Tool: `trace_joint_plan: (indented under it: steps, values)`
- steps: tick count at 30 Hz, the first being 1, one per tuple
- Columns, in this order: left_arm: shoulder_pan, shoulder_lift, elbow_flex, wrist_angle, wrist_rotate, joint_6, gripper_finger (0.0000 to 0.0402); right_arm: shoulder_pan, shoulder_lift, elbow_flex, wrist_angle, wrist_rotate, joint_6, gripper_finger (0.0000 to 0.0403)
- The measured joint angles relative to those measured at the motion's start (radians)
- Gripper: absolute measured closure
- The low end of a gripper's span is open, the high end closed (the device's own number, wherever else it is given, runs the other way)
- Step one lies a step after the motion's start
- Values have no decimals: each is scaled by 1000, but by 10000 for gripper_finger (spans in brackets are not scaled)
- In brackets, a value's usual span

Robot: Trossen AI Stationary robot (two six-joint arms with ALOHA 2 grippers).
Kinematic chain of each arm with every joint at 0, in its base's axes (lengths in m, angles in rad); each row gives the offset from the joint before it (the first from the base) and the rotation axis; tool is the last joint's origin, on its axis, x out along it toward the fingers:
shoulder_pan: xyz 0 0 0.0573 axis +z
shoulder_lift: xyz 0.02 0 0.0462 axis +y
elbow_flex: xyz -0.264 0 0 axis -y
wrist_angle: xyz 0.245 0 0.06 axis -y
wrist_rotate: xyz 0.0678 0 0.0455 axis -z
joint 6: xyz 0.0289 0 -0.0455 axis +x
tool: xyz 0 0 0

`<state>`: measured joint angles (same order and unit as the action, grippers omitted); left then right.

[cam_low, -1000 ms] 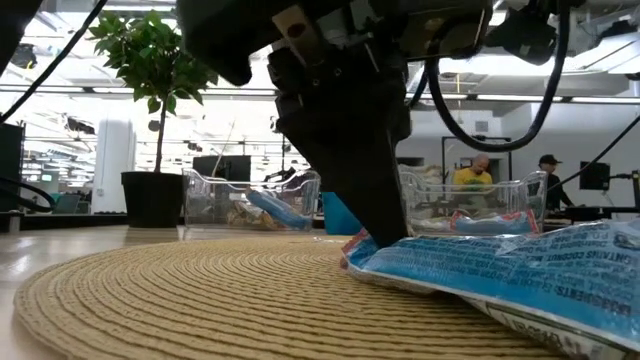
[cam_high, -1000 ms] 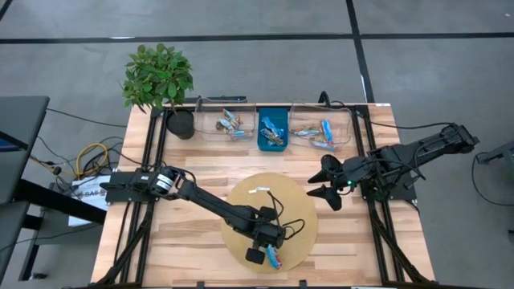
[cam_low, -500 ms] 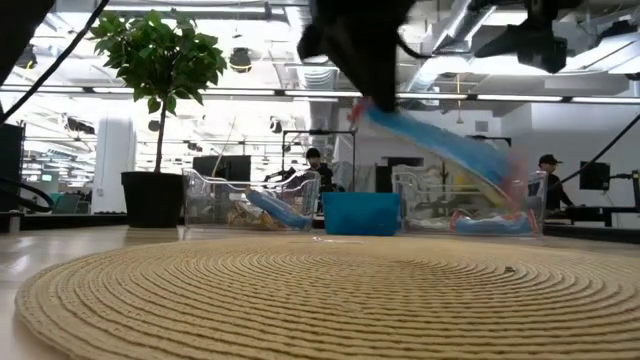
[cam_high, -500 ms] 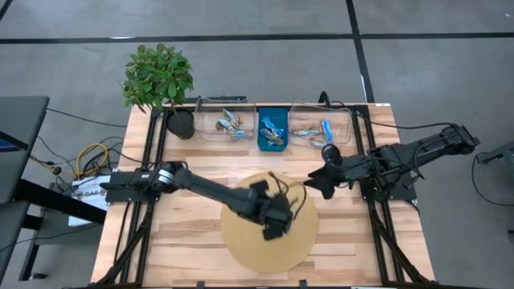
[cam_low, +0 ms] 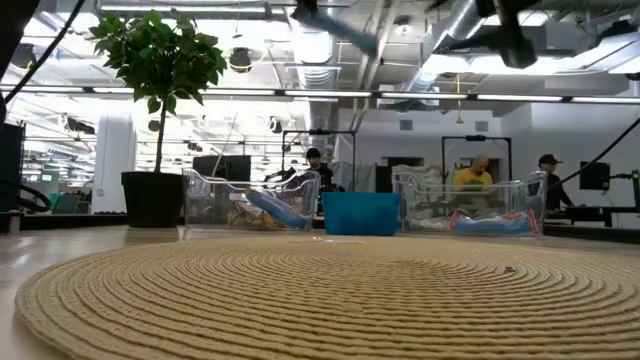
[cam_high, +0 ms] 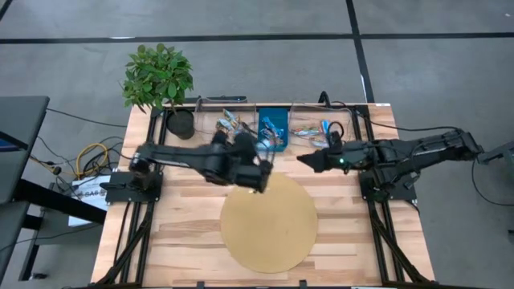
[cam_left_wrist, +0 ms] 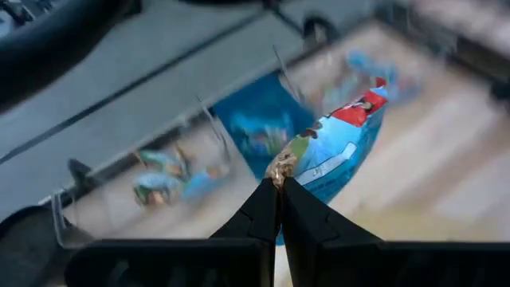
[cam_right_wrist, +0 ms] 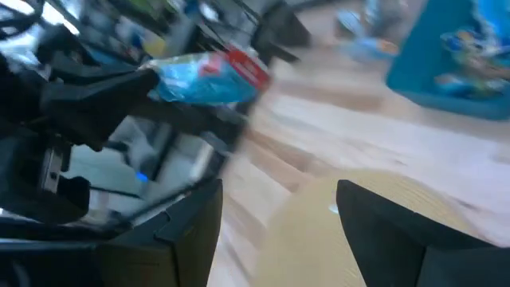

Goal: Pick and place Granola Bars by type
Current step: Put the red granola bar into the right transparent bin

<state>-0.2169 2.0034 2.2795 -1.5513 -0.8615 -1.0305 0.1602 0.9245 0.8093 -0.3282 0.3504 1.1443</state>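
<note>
The surface [cam_high: 193,233] is a pale wooden top on a dark frame, standing on a grey floor crossed by dark lines. A round woven mat [cam_high: 268,222] lies at the middle of its near half with nothing on it; in the low view its coiled ridges [cam_low: 300,290] fill the foreground. Along the far edge stand a potted plant [cam_high: 158,76] at the left corner, then a clear bin [cam_high: 227,122], a blue bin [cam_high: 273,127] and a second clear bin [cam_high: 320,128], all three with wrapped granola bars inside.

The left end effector [cam_left_wrist: 278,177] hangs above the surface between the mat's far edge and the blue bin. Its fingers are clenched on the crimped end of a blue granola bar [cam_left_wrist: 341,151] with a red corner and white marks, and the bar hangs clear of the surface. The right wrist view shows the same bar [cam_right_wrist: 207,76] held aloft.

The right end effector [cam_high: 309,160] reaches in from the right side, near the front of the second clear bin, with the left one well apart. Its two fingers [cam_right_wrist: 187,223] stand spread, grasping nothing.

Beyond the far edge, the low view looks into a large bright hall with ceiling ducts and strip lights. A person in a yellow top [cam_low: 468,177], another in a dark cap [cam_low: 548,170] and a third in dark clothes [cam_low: 316,165] show in the background behind the bins. Coiled cables [cam_high: 90,156] lie on the floor to the left of the frame
</note>
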Motion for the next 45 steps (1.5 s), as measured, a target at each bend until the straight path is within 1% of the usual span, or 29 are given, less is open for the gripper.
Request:
trace_joint_plan:
  steps: [2,5,6,9,12,16,20,23,26,28,34,38,40,42,45]
  values:
    - [9,-37,0,13,-53,-16,401,-27,5,0,72,-8,1,164]
    - [15,-82,0,70,-108,-13,401,-65,36,-1,227,-21,-11,164]
    - [16,-94,0,101,-118,-2,401,-80,52,-1,305,-40,-26,164]
    - [17,-117,0,176,-123,33,401,-121,117,-1,537,-107,-54,164]
    - [18,-121,0,251,-120,64,401,-148,196,-1,739,-140,-90,164]
    - [18,-121,0,336,-110,101,401,-178,285,-1,911,-183,-97,164]
    - [17,-121,0,387,-77,138,401,-189,350,-1,1050,-192,-121,164]
    - [15,-121,0,401,-77,145,401,-191,373,-1,1098,-191,-129,167]
    - [14,-121,0,399,-69,145,401,-197,373,-1,1100,-194,-151,191]
    - [14,-121,0,399,-63,145,401,-196,369,-1,1099,-194,-159,218]
    - [14,-121,0,399,-60,145,401,-204,359,-1,1089,-215,-177,320]
    - [14,-121,0,399,-63,157,401,-209,357,-1,1089,-223,-184,365]
    - [14,-121,0,399,-68,167,401,-209,356,-1,1091,-228,-186,375]
    - [14,-121,0,399,-67,211,394,-210,357,-1,1091,-241,-202,378]
    - [15,-121,0,387,-61,260,366,-210,356,-1,1070,-262,-210,374]
